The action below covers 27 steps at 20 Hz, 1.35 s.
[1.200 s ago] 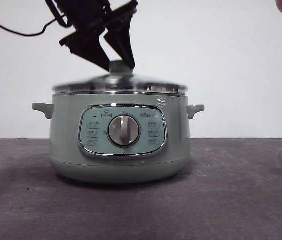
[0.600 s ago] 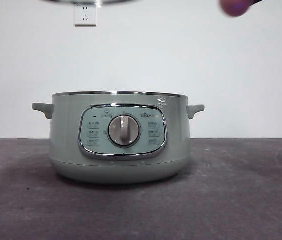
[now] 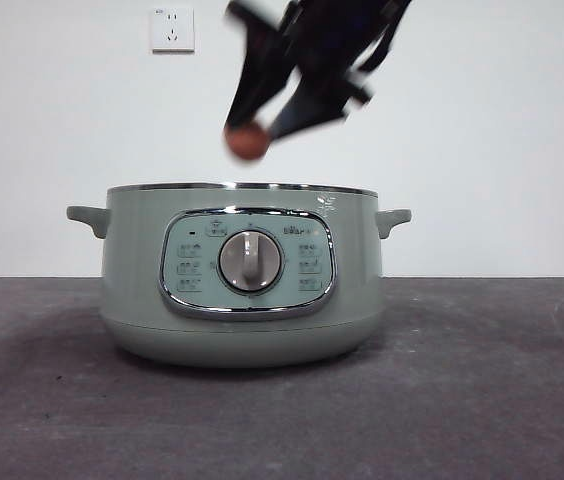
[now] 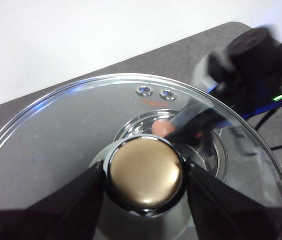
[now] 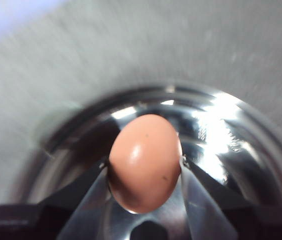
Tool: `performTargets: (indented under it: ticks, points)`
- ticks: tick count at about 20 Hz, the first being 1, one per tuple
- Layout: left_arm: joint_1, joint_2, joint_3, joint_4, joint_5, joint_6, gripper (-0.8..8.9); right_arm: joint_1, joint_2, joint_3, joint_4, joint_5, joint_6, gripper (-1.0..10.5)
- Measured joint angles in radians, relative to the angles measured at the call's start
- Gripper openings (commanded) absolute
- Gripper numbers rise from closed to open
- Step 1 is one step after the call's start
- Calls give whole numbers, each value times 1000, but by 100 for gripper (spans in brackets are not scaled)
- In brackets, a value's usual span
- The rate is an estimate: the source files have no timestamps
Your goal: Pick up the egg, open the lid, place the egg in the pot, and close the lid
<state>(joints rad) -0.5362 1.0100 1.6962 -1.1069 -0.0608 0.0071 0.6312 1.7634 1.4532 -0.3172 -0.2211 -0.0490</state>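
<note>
The sage-green pot (image 3: 239, 290) stands open on the dark table, its steel rim bare. My right gripper (image 3: 249, 135) comes down from the top of the front view, shut on the brown-orange egg (image 3: 246, 142), a little above the pot's rim. In the right wrist view the egg (image 5: 145, 161) sits between the jaws over the pot's shiny steel inside (image 5: 221, 135). My left gripper (image 4: 145, 176) is shut on the knob (image 4: 145, 172) of the glass lid (image 4: 56, 135) and holds it high above the pot, out of the front view. The right arm shows through the glass.
The pot's front panel with a grey dial (image 3: 250, 261) faces the camera. Two small side handles (image 3: 86, 217) stick out. Two wall sockets (image 3: 172, 28) are on the white wall behind. The dark table (image 3: 482, 390) runs to both sides.
The lid was lifted off the pot and out of the front view. The right gripper with the egg came down from the top right to just above the pot's rim.
</note>
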Motion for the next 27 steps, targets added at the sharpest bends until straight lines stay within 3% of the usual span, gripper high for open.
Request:
performTargets:
  ticks: [6,13,14,16,17,20,22,26,27]
  points:
    - [0,-9,0,-24,0,-8,-7,64,174,16,-8,95,-107,-17]
    - [0,-10,0,-33,0,-8,-7,76,211,30,-59,195,-153,-16]
    - [0,-10,0,-38,3,-8,-7,76,211,31,-62,195,-154,57]
    - [0,-10,0,-47,8,-8,-8,76,211,31,-61,198,-148,456]
    - [0,-10,0,-47,8,-8,-8,76,209,31,-62,221,-141,578]
    - [0,2,0,-47,8,-8,-8,76,145,27,-95,260,-129,598]
    - [0,35,0,-45,8,-8,-8,75,6,27,-110,313,-122,597]
    - [0,109,0,14,16,5,-8,68,-318,27,-294,541,-82,597]
    - [0,131,0,25,19,13,-8,60,-396,27,-331,562,-69,597]
